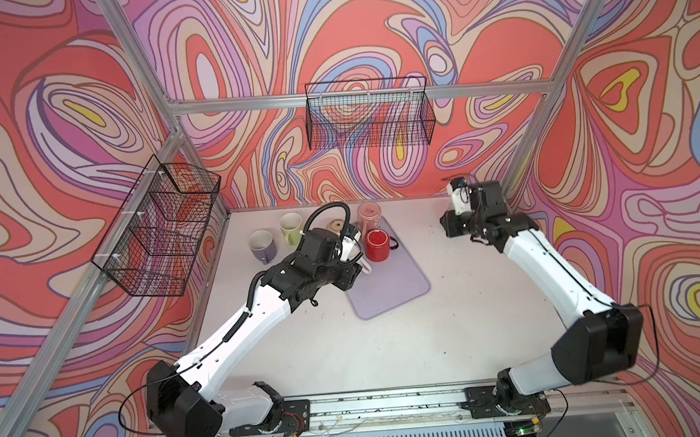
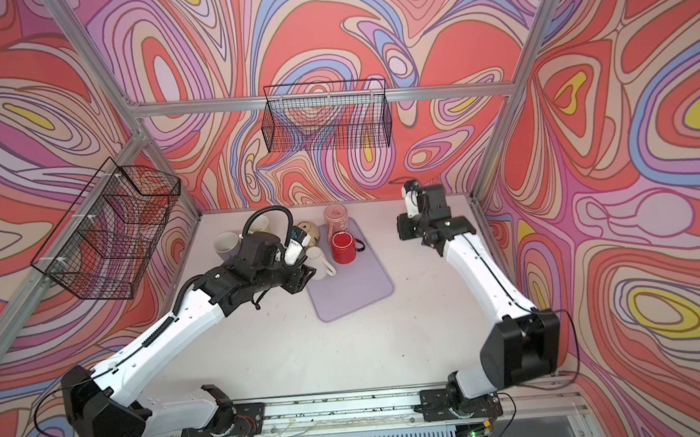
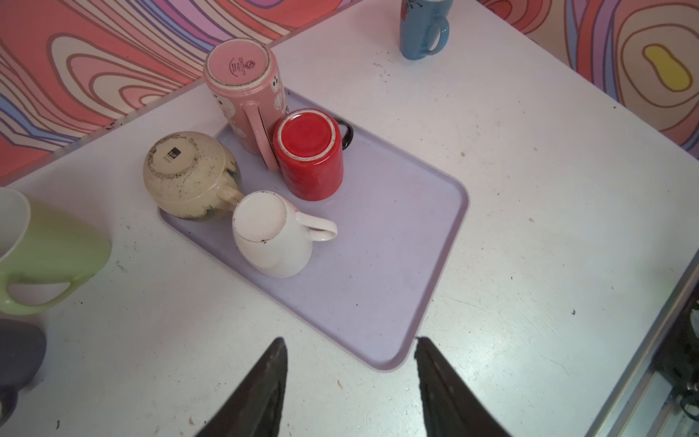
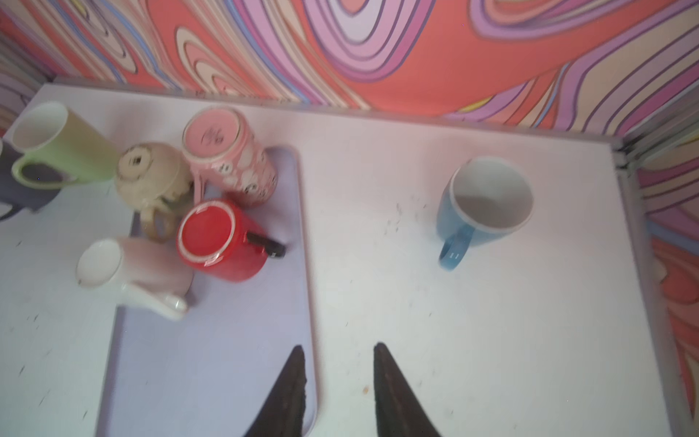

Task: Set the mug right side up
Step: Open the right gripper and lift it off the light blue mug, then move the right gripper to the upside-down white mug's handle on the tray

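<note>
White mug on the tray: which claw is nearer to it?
Left. The left claw hovers beside the white mug; the right claw is far across the table.

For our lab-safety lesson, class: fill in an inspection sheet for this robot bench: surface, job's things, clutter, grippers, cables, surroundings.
Surface: white table, lilac tray on it.
Job's things: pink mug, red mug, beige mug, white mug bottom-up on or at the tray; green mug, grey mug, blue mug upright off it.
Clutter: dark specks on the table.
Grippers: left gripper open, empty, by the tray's edge; right gripper open, empty.
Cables: black hose loops over the left wrist; thin cable by the left base.
Surroundings: two wire baskets, patterned walls, metal frame.
</note>
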Available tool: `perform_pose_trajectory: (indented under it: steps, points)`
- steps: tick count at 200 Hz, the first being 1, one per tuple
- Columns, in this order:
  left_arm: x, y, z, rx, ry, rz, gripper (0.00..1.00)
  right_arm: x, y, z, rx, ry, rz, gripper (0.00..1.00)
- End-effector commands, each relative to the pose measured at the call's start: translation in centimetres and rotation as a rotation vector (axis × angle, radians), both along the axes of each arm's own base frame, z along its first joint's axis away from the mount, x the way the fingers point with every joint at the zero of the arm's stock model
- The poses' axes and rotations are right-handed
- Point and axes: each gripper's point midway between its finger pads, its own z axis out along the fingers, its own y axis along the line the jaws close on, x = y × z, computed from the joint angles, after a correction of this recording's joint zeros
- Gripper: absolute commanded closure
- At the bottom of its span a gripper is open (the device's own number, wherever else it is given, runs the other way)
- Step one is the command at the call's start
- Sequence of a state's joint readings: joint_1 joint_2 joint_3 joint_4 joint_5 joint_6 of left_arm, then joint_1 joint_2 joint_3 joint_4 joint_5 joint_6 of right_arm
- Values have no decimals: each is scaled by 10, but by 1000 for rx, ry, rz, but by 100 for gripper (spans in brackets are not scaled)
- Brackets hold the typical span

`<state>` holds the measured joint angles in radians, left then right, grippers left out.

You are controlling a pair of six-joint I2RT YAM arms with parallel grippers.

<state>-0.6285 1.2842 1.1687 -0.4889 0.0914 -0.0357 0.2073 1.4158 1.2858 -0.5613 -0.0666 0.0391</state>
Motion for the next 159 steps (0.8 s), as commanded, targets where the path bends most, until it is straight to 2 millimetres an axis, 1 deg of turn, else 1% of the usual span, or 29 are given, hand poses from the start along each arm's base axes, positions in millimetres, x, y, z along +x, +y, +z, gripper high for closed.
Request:
perform_pose_trajectory:
  steps: [1, 16, 33, 47, 48, 49, 51, 52, 54, 55, 69, 89, 112, 138, 159]
  points:
    - [7, 2, 3, -59, -12, 91, 43, -11, 11, 8, 91, -144, -48, 72]
    - [11, 11, -4, -84, 5, 186, 44, -29, 21, -5, 125, -140, -46, 75]
    - [7, 22, -19, -134, 34, 290, 44, -47, 32, -18, 148, -129, -33, 76]
    - [-1, 28, -34, -170, 49, 342, 45, -57, 42, -27, 176, -121, -20, 76]
    - [-1, 29, -32, -174, 44, 348, 44, -57, 43, -28, 178, -120, -18, 76]
    - [-3, 29, -36, -172, 51, 350, 44, -58, 44, -29, 179, -119, -17, 76]
    - [-3, 30, -35, -176, 46, 358, 44, -59, 45, -31, 183, -115, -15, 76]
    - [-4, 31, -39, -174, 51, 359, 45, -59, 46, -31, 186, -115, -15, 76]
    - [-4, 31, -38, -177, 47, 366, 45, -60, 47, -34, 188, -111, -14, 76]
    - [-6, 32, -41, -174, 53, 367, 44, -61, 48, -34, 192, -112, -13, 76]
    - [-13, 38, -52, -156, 67, 399, 45, -65, 58, -47, 217, -99, 0, 77]
    - [-22, 40, -64, -112, 82, 419, 45, -63, 75, -64, 237, -82, 20, 77]
    - [-27, 45, -74, -106, 108, 453, 45, -56, 96, -80, 253, -69, 41, 80]
    - [-33, 49, -78, -142, 125, 476, 46, -44, 110, -98, 301, -57, 12, 82]
    - [-37, 55, -80, -133, 134, 492, 46, -33, 122, -110, 329, -46, 7, 83]
